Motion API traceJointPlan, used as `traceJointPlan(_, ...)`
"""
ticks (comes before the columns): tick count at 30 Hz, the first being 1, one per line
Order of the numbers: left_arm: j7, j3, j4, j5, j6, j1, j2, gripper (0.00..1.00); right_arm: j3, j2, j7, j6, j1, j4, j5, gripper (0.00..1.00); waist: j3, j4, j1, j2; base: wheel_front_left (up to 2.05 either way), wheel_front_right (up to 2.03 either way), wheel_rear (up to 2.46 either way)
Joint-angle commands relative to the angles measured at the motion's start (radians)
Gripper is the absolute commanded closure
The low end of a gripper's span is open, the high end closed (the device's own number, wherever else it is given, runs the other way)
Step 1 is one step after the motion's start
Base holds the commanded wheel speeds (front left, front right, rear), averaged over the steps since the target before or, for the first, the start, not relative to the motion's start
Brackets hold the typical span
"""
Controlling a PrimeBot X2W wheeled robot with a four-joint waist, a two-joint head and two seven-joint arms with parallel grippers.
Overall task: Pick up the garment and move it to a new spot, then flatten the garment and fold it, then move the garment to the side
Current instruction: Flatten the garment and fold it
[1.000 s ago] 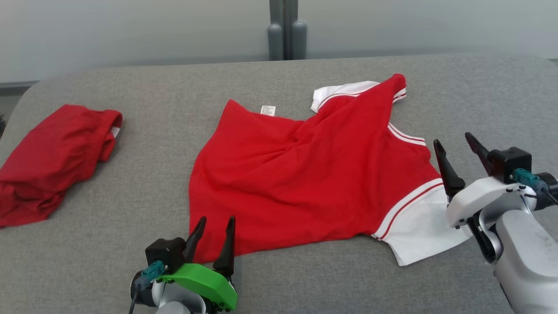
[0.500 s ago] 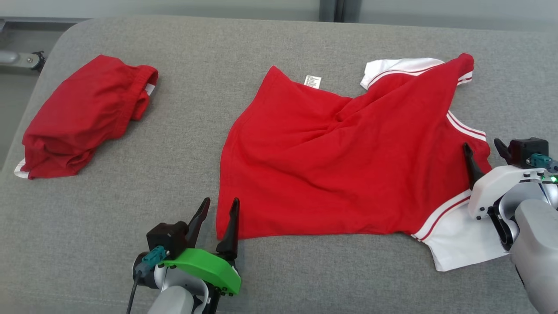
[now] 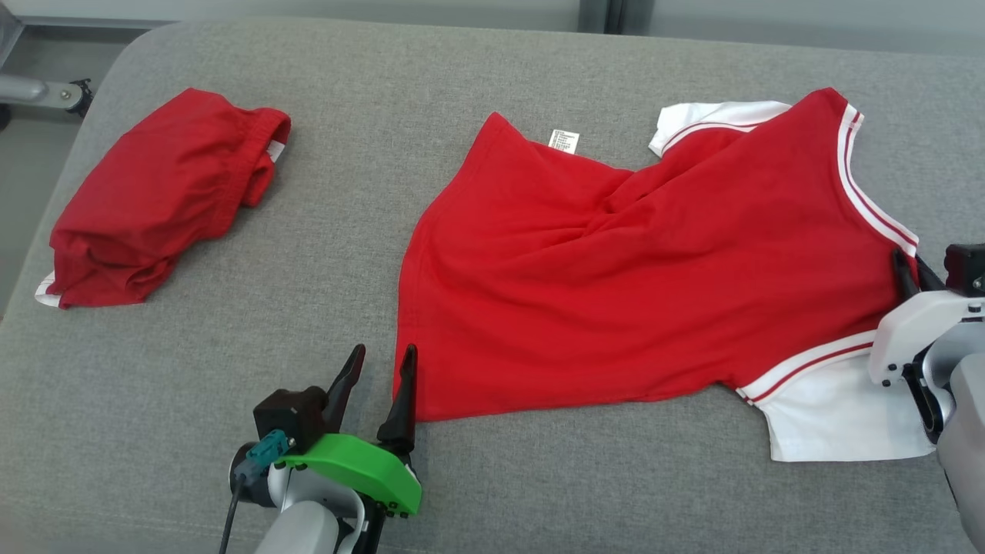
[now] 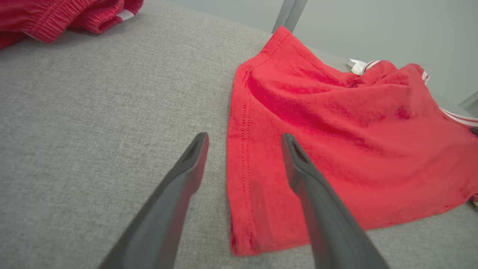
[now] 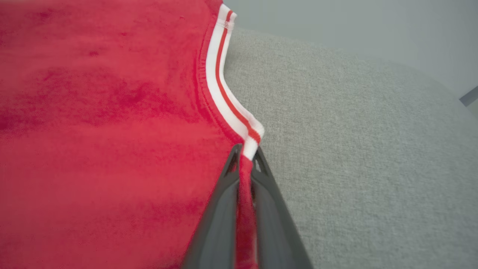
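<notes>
So the right gripper [image 5: 244,151] is pinching the garment [image 3: 616,292] by its striped trim [image 5: 218,86]. The left gripper [image 3: 382,355] is hovering wide open, fingers [image 4: 194,157] straddling the near hem corner [image 4: 239,224], with the garment stretching lengthwise between them.

Left gripper [image 3: 384,351]: two long, dark, tapering fingers were fitted to a bright green cover [image 3: 354,468] with small dark screws along its near edge. A black block [image 3: 291,412] on its left carried a teal connector [image 3: 265,454] and a black cable [image 3: 229,523]. The left forearm [image 3: 300,535] was pale grey.

Right gripper [image 3: 906,265]: matching dark fingers, a white shell [image 3: 916,327] with small dark screw holes, a second black block [image 3: 966,269], and a grey right forearm [image 3: 969,431].
</notes>
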Motion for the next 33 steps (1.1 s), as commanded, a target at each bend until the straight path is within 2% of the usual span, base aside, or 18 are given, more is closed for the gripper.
traceJointPlan(1,0.0,0.006,0.009,0.011,0.001,0.015,0.004,0.0,-0.042,0.004,0.0,-0.002,0.028,-0.004,-0.031,0.0,-0.032,-0.027,0.0,0.0,0.0,0.0,0.0)
traceJointPlan(5,0.0,0.016,0.025,0.019,0.003,0.026,0.004,0.0,-0.108,0.036,0.0,-0.001,0.064,-0.06,-0.066,0.0,-0.066,-0.049,0.0,0.0,0.0,0.0,0.0)
traceJointPlan(12,0.0,0.08,0.043,0.066,0.02,0.087,0.004,0.0,-0.199,0.149,0.0,-0.001,0.237,-0.307,-0.115,0.0,-0.172,-0.112,0.0,0.0,0.0,0.0,0.0)
traceJointPlan(16,0.0,0.132,0.034,0.105,0.033,0.123,0.004,0.0,-0.18,0.194,0.0,-0.001,0.332,-0.442,-0.108,0.0,-0.209,-0.149,0.0,0.0,0.0,0.0,0.0)
traceJointPlan(22,0.0,0.204,0.002,0.163,0.045,0.16,0.004,0.0,-0.13,0.228,0.0,-0.001,0.434,-0.599,-0.068,0.0,-0.232,-0.192,0.0,0.0,0.0,0.0,0.0)
traceJointPlan(33,0.0,0.279,-0.051,0.243,0.058,0.204,0.004,0.0,-0.112,0.271,0.0,-0.001,0.562,-0.714,-0.046,0.0,-0.266,-0.22,0.0,0.0,0.0,0.0,0.0)
